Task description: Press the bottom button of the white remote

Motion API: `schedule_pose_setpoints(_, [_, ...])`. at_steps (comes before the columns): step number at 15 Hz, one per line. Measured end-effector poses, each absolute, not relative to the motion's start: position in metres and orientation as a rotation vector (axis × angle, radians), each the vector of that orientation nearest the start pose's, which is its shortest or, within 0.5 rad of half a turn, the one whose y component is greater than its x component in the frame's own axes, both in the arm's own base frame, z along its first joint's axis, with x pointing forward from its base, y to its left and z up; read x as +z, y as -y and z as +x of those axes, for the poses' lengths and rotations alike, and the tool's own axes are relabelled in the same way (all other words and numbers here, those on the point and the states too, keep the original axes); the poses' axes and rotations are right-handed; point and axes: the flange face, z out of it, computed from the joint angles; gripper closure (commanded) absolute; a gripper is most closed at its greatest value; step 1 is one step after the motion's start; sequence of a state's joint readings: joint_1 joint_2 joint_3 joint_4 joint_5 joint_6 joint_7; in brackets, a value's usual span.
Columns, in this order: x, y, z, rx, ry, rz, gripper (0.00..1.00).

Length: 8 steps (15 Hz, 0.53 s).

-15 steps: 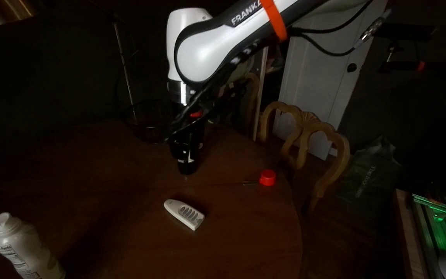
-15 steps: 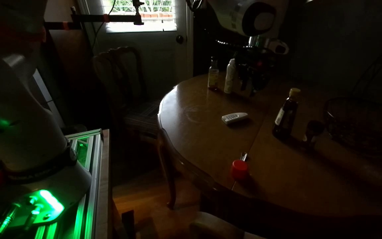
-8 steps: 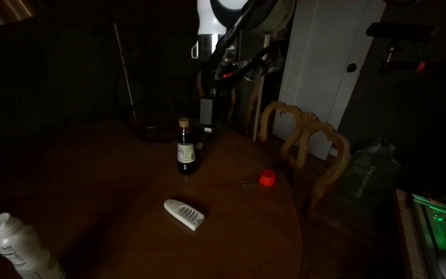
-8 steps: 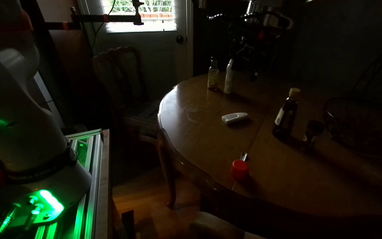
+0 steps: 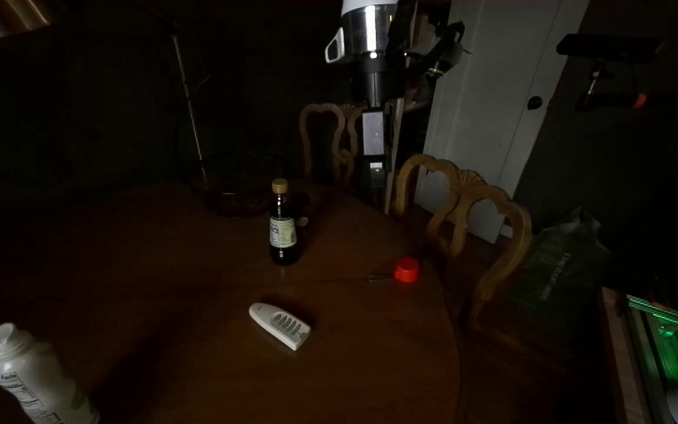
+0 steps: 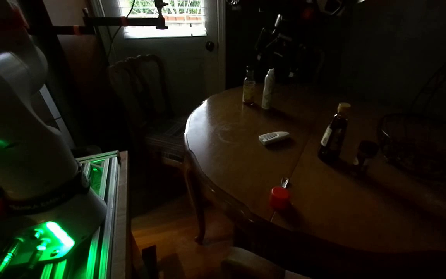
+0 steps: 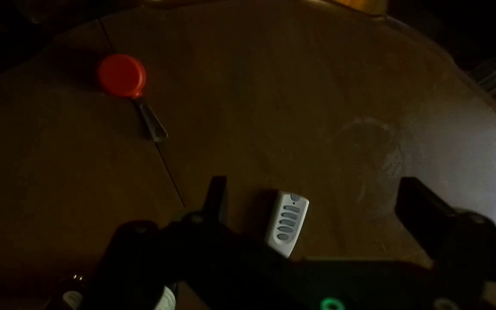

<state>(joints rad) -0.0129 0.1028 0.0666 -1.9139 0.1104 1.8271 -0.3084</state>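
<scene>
The white remote (image 5: pixel 280 325) lies flat on the brown round table, face up; it also shows in an exterior view (image 6: pixel 274 138) and the wrist view (image 7: pixel 288 224). It has a row of several grey oval buttons; its tapered end is partly hidden by my gripper body in the wrist view. My gripper (image 7: pixel 314 178) is open and empty, its black fingers wide apart, with the remote seen between them, nearer the left finger. In both exterior views the gripper (image 5: pixel 376 171) (image 6: pixel 275 65) is high above the table, well apart from the remote.
A dark bottle with a gold cap (image 5: pixel 283 232) stands behind the remote. A white spray bottle (image 5: pixel 42 383) and a clear bottle (image 6: pixel 249 93) stand on the table. A red round object (image 5: pixel 407 270) with a metal handle lies near the edge. A wire basket (image 6: pixel 420 147) and small jar (image 6: pixel 365 153) are there.
The arm has risen, and the gripper has moved up and away from over the bottle, which is now uncovered in an exterior view. The remote has not moved.
</scene>
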Motion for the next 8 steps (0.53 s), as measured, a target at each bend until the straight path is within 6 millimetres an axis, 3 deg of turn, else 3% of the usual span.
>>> schedule_pose_setpoints(8, [0.4242, -0.0386, 0.5604, 0.269, 0.492, -2.954, 0.0])
